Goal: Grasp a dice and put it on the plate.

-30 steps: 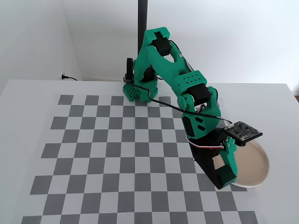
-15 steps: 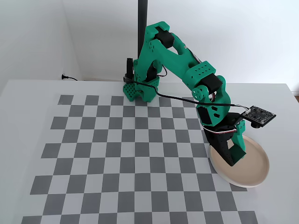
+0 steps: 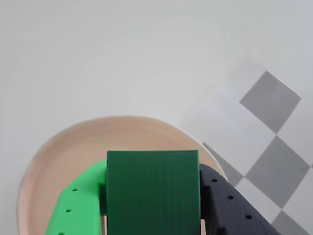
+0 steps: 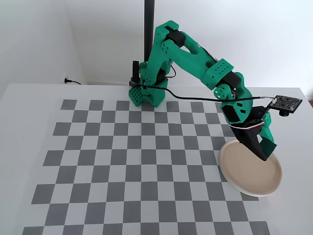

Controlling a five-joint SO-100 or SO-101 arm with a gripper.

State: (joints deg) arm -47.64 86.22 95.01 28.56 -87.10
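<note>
Dice is clamped between closed gripper fingers, held directly above plate at lower frame, ready for release.

White walls back a white counter bearing a grey-and-white checkered mat; a dark pole rises at 12 o'clock, light even.

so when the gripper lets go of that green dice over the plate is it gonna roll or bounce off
Probably not. The dice is a flat-faced cube, so it should settle on a face rather than roll. Its layered, printed-looking surface suggests light, stiff plastic, so a small hop is possible. The plate has a raised rim, and the gripper looks low over it, which should contain it.
</note>
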